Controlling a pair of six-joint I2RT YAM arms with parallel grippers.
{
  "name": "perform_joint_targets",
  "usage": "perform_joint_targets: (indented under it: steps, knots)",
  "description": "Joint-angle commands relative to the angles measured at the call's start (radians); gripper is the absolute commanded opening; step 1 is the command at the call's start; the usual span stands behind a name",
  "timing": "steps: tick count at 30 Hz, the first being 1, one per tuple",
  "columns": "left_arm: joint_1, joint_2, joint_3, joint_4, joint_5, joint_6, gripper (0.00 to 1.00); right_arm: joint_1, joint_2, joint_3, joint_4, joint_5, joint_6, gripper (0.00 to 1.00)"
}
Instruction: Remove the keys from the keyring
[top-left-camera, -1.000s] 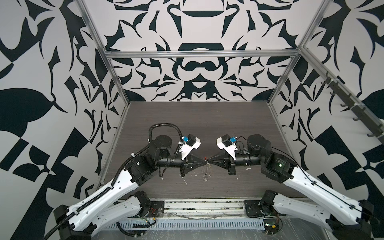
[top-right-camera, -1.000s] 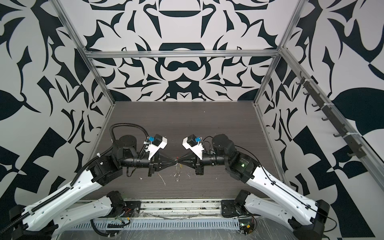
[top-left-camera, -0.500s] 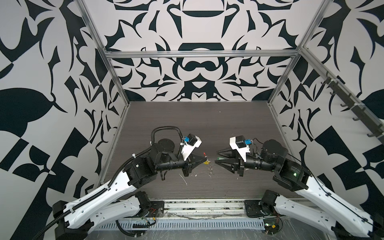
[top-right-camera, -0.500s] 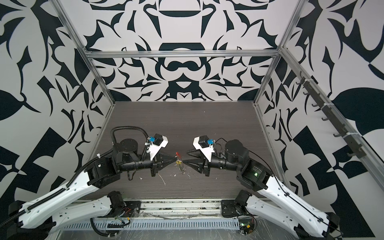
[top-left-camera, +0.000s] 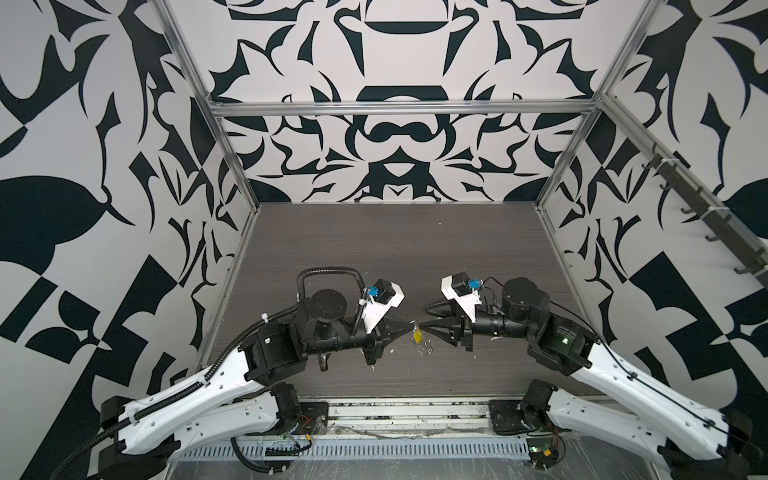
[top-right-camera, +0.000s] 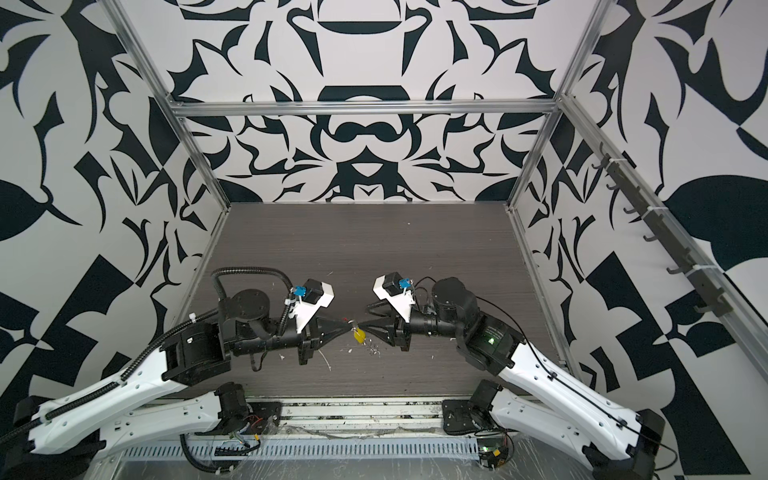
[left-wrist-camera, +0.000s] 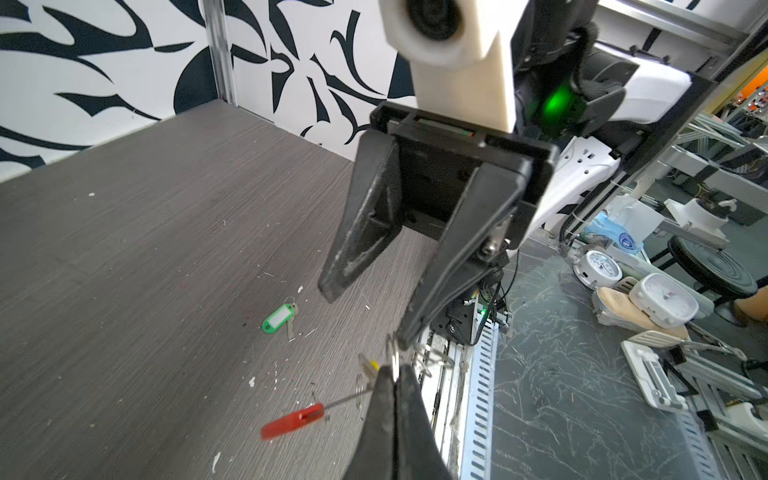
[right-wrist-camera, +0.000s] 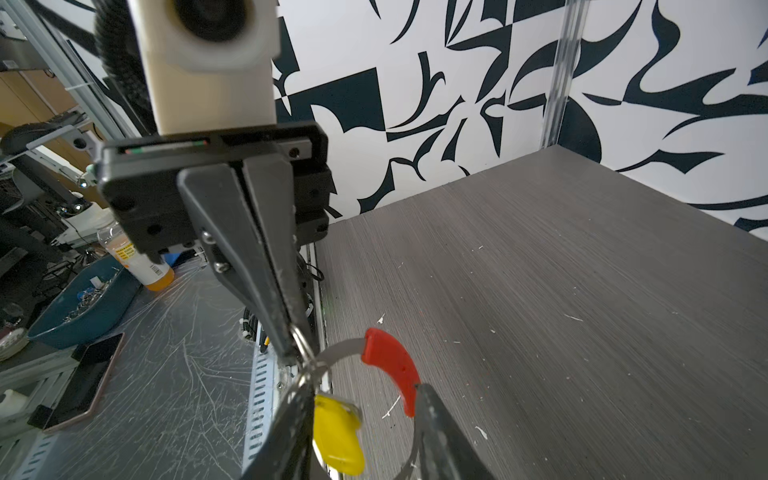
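While its jaws press tightly together, the left gripper (right-wrist-camera: 291, 351) pinches the keyring (right-wrist-camera: 343, 347) where a small split ring loops onto the grey hoop, holding it clear of the tabletop (right-wrist-camera: 582, 311). Facing it tip to tip, the right gripper (top-left-camera: 423, 318) has its jaws partly apart and grips nothing. One of its fingers (right-wrist-camera: 436, 428) sits just beside the end of the hoop's red section (right-wrist-camera: 390, 365). The yellow-tagged key (right-wrist-camera: 338, 436) hangs between those two fingers, just below the left gripper's tip. The green-tagged key (left-wrist-camera: 278, 318) lies flat on the tabletop, off the keyring, near the spot beneath the right gripper.
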Motion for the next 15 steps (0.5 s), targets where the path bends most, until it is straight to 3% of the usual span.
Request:
perform_joint_targets:
  steps: [1,8,15]
  knots:
    - [-0.004,-0.046,-0.013,0.038,0.018,0.044,0.00,0.005,-0.024,-0.018,0.061,-0.022,-0.020,0.45]
    - [-0.004,-0.076,-0.027,0.055,0.081,0.073,0.00,0.006,0.008,-0.006,0.082,-0.164,0.006,0.50]
    - [-0.005,-0.085,-0.027,0.059,0.136,0.087,0.00,0.006,-0.006,-0.006,0.118,-0.156,0.026,0.54]
